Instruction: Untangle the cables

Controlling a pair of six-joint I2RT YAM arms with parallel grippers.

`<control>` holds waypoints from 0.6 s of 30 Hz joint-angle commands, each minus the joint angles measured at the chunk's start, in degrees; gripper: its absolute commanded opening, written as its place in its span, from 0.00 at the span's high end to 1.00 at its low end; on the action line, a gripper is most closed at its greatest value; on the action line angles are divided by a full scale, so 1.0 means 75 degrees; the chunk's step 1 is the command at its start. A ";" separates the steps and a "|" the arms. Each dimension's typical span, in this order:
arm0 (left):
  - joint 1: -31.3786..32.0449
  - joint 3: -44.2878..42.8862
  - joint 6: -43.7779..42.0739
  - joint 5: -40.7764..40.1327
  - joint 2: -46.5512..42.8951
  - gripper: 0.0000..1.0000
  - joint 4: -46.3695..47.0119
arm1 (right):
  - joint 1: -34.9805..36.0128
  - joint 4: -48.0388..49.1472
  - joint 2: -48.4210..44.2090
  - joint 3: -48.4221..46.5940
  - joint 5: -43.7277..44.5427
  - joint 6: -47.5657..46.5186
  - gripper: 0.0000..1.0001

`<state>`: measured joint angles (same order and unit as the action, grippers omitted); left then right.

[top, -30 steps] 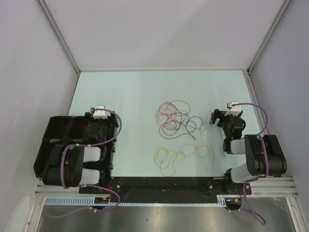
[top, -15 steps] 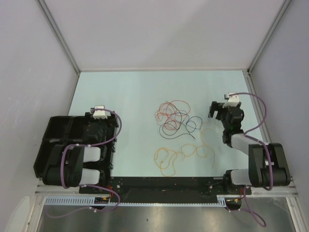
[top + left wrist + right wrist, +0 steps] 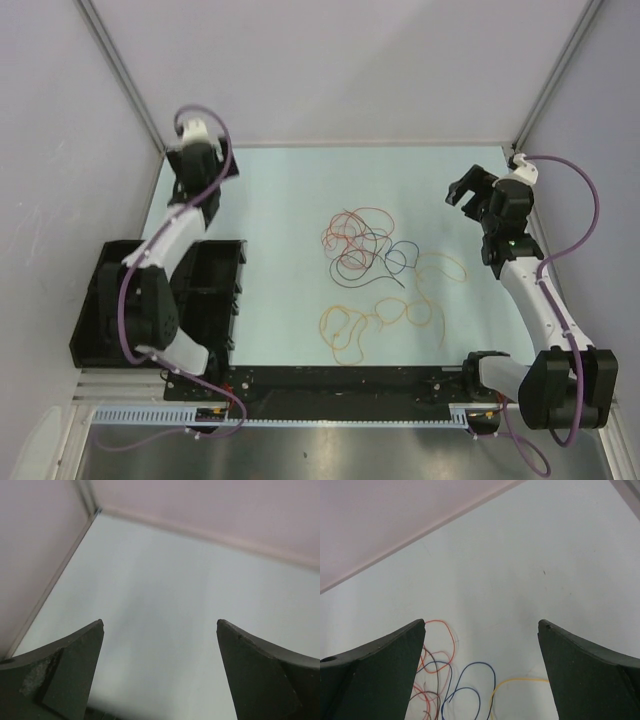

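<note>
The cables lie in a loose tangle mid-table: red loops (image 3: pixel 350 226), black wire (image 3: pixel 356 264), dark blue loops (image 3: pixel 399 256) and yellow-orange loops (image 3: pixel 385 318) nearest the front. In the right wrist view I see the red (image 3: pixel 440 640), blue (image 3: pixel 470 685) and yellow (image 3: pixel 520 682) ends below my fingers. My right gripper (image 3: pixel 468 189) is open and empty, raised right of the tangle; it shows in its wrist view (image 3: pixel 482 626). My left gripper (image 3: pixel 192 178) is open and empty, raised at the far left corner; in its own view (image 3: pixel 160 625) it sees only bare table.
A black divided bin (image 3: pixel 110 300) stands at the left front beside the left arm's base. Grey walls with metal posts (image 3: pixel 125 80) close the table on three sides. A black rail (image 3: pixel 330 385) runs along the front edge.
Both arms have risen and reached away from their bases: the left swung up to the far left corner, the right lifted and moved back to the right of the tangle. The cables have not moved.
</note>
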<state>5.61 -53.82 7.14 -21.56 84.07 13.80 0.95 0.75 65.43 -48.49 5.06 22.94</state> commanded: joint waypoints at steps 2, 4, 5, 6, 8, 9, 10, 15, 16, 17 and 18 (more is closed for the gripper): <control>0.0213 -0.3767 0.1530 0.0236 0.0744 0.00 -0.4162 | 0.0096 -0.1517 -0.0158 -0.0671 0.0017 0.0457 0.00; 0.0121 -0.3851 0.2652 0.1322 0.0534 0.00 -0.3799 | 0.0189 -0.1612 -0.0064 -0.0765 -0.0030 0.0526 0.00; 0.0085 -0.4060 0.2704 0.1920 0.0567 0.00 -0.3705 | 0.0190 -0.1635 -0.0052 -0.0777 -0.0274 0.0585 0.00; 0.0073 -0.4306 0.2728 0.2332 0.0684 0.00 -0.3889 | 0.0201 -0.1636 -0.0064 -0.0800 -0.0415 0.0609 0.00; 0.0143 -0.5250 0.2577 0.3294 0.1280 0.00 -0.4311 | 0.0201 -0.1729 -0.0076 -0.0870 -0.0824 0.0586 0.00; 0.0248 -0.5605 0.2529 0.3424 0.1526 0.00 -0.5044 | 0.0201 -0.1811 -0.0064 -0.0917 -0.0908 0.0528 0.00; 0.0307 -0.5957 0.2401 0.3693 0.1749 0.00 -0.5399 | 0.0225 -0.1974 -0.0064 -0.0976 -0.0967 0.0423 0.00; 0.0821 -0.6442 0.2049 0.4152 0.2337 0.00 -0.6270 | 0.0272 -0.2595 -0.0099 -0.0976 -0.0733 0.0328 0.00; 0.0927 -0.6394 0.1898 0.4233 0.2372 0.00 -0.6316 | 0.0260 -0.2794 -0.0099 -0.0976 -0.0722 0.0293 0.00; 0.1056 -0.6359 0.1838 0.4107 0.2454 0.00 -0.6503 | 0.0260 -0.2877 -0.0099 -0.0976 -0.0733 0.0281 0.00; 0.1289 -0.6336 0.1698 0.4082 0.2478 0.00 -0.6574 | 0.0260 -0.3029 -0.0110 -0.0976 -0.0733 0.0270 0.00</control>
<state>10.72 -101.03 22.55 5.23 102.00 -28.29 2.68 -16.71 65.04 -53.32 -0.36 25.85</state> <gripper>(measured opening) 0.996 0.995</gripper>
